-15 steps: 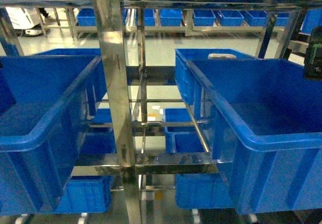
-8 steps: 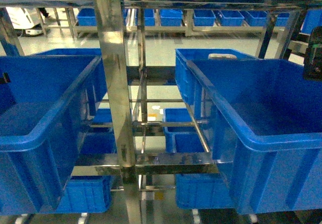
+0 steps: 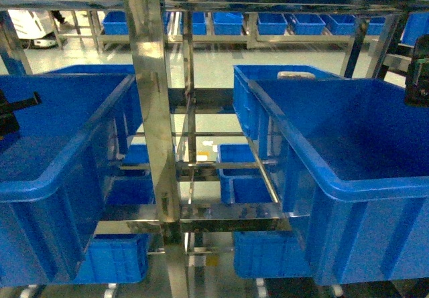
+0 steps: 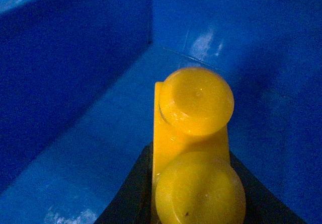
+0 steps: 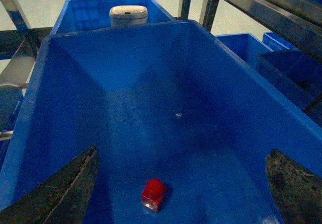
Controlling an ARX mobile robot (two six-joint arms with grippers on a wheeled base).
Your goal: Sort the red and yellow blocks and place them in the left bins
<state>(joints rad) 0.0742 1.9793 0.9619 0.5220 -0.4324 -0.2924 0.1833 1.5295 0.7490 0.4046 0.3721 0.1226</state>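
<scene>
Jaws of the left gripper (image 4: 188,204) clamped the yellow block (image 4: 193,148) low inside the left bin (image 4: 75,83), apparently ready to drop it. Its long axis ran away from the wrist camera toward the bin's far wall, both studs facing up at the lens. Right gripper (image 5: 181,189) hung spread wide, holding nothing, above the right crate (image 5: 40,98), where the red block (image 5: 153,195) sat stud-up on the floor near the camera, likely the next pick.
</scene>
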